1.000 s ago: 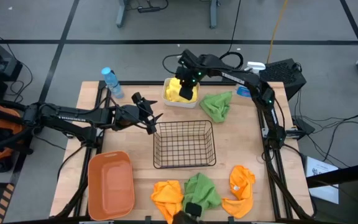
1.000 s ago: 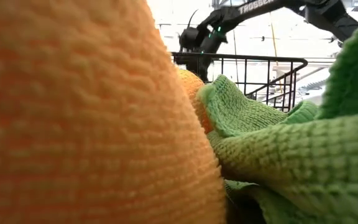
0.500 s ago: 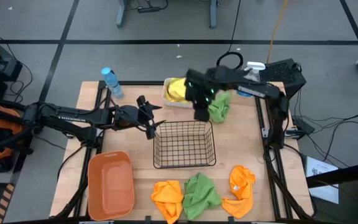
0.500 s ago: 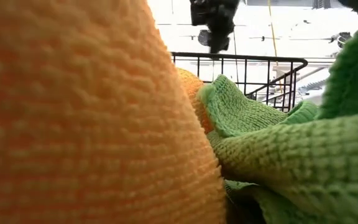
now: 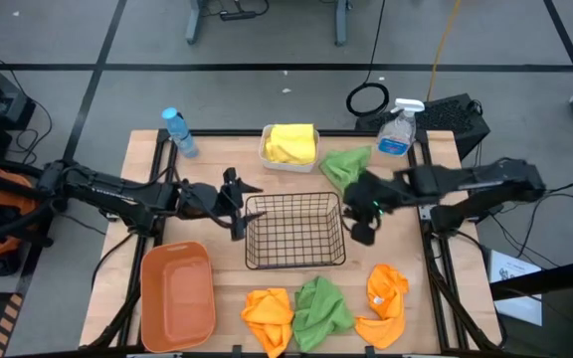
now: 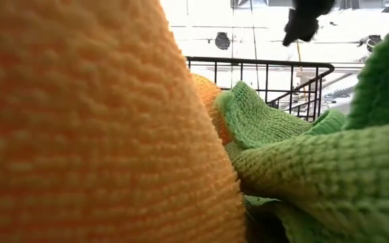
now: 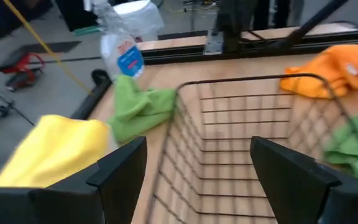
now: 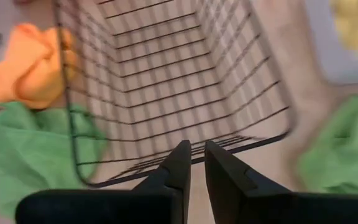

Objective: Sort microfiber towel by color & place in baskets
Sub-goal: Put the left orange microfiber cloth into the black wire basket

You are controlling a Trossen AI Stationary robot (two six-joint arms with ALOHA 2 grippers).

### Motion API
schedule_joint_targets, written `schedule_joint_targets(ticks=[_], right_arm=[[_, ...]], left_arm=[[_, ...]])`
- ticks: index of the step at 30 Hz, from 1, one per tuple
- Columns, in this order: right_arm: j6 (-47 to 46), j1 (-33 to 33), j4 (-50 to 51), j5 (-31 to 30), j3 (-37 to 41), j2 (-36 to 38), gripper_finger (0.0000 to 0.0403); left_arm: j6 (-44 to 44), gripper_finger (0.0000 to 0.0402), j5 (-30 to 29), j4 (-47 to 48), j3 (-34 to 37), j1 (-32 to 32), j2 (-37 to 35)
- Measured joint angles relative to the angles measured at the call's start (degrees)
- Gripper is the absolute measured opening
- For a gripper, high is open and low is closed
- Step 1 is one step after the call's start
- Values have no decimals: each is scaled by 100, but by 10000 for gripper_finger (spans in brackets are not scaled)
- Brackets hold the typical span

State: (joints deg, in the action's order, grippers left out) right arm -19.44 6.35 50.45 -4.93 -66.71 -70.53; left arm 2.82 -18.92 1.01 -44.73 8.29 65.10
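Right gripper (image 5: 364,231) hovers just beside the wire basket (image 5: 295,231), fingers nearly together.

From my seat I read the tabletop (image 5: 386,264) as pale, matt wood boards, and the basket (image 5: 295,231) at the centre of the high view as thin black wire mesh with a dull finish. The orange tub (image 5: 178,294) at lower left looks like smooth plastic with a slight sheen, the small white tub (image 5: 265,156) near the top plastic too. In the low view the orange towel (image 6: 80,128) and green towel (image 6: 316,169) show a rough, nubbly cloth pile.
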Motion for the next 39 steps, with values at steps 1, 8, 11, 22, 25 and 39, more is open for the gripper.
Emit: schedule_joint_targets(ticks=[1,8,11,22,25,39], right_arm=[[-113,133,-214,-4,271,137,38],[-254,739,-1188,-534,1540,611,38],[-311,842,-1273,-761,1698,613,38],[-458,1129,-1598,-1027,1712,585,38],[-461,1145,-1596,-1045,1712,583,38],[-543,1304,-1595,-1137,1712,583,38]], left_arm=[[-118,292,12,56,0,87,0],[-1133,292,287,442,0,1018,13],[-1778,292,287,429,0,1559,176],[-3247,292,-487,16,-126,3565,1179],[-3228,292,-791,-20,-294,3726,1596],[-2648,292,-763,217,-1917,3666,3531]])
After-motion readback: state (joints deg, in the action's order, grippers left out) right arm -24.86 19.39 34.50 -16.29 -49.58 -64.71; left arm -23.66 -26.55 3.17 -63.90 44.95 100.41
